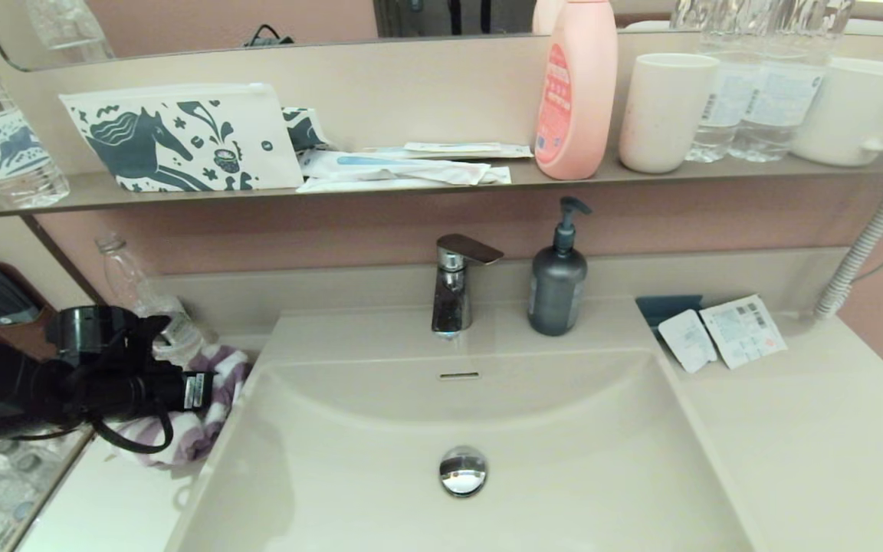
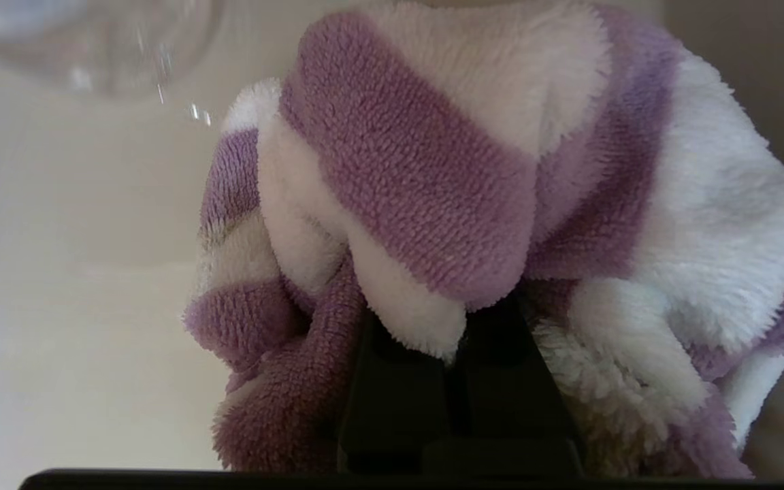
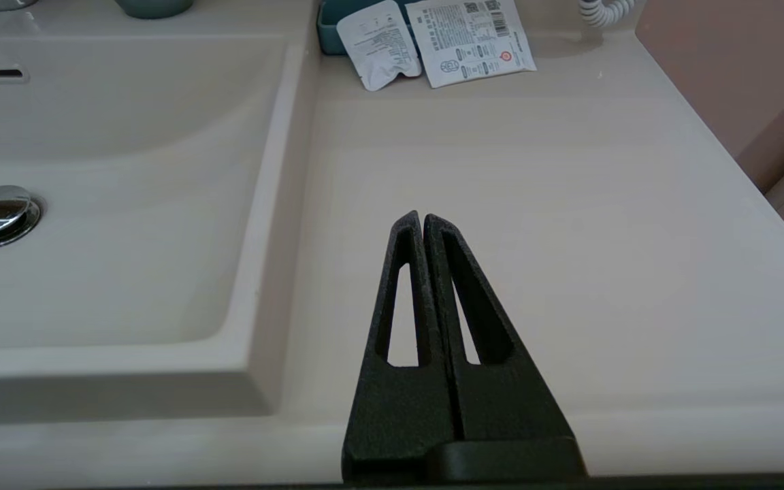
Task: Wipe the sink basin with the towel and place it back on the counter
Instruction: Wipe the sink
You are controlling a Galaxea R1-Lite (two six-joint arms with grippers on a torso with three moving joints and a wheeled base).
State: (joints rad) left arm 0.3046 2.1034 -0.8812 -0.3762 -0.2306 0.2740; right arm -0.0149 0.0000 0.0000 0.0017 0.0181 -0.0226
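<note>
The purple-and-white striped towel [image 1: 215, 418] is bunched on the counter's left strip, just beside the left rim of the sink basin [image 1: 579, 429]. My left gripper [image 1: 211, 387] is down on it; in the left wrist view its dark fingers [image 2: 392, 395] stand close together with a fold of the towel [image 2: 419, 184] pinched over their tips. The basin holds only its chrome drain plug [image 1: 463, 470] and overflow slot [image 1: 459, 376]. My right gripper [image 3: 422, 216] is shut on nothing above the counter [image 3: 535, 204], right of the basin [image 3: 126, 204]; the head view does not show it.
A faucet [image 1: 453, 284] and grey soap dispenser [image 1: 558, 280] stand behind the basin. A clear bottle [image 1: 142, 295] lies close behind the towel. Paper sachets [image 1: 725, 331] lie on the right counter [image 1: 817, 429]. The shelf above carries a horse pouch [image 1: 181, 138], pink bottle [image 1: 576, 88] and cups.
</note>
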